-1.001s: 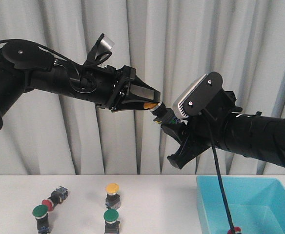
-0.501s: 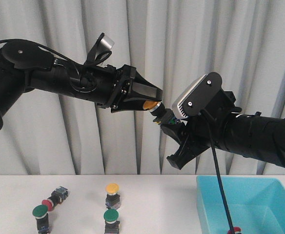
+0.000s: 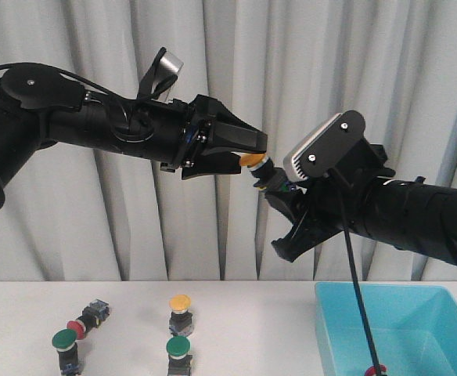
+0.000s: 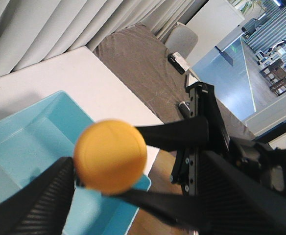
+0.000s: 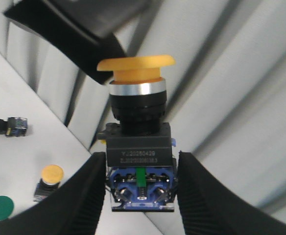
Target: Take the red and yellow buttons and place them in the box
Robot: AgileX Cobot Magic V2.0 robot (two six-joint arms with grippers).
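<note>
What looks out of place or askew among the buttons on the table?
One red-capped push-button switch lies tipped on its side on the white table, while the yellow-capped switch and the two green-capped switches near it stand upright. Nothing else looks odd.

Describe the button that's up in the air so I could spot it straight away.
Look high above the white table, where the two black arms meet before the grey curtain. There the right pincer grips a yellow-capped push-button with a blocky black body by its base. Every other button lies on the table or in the turquoise plastic box.
</note>
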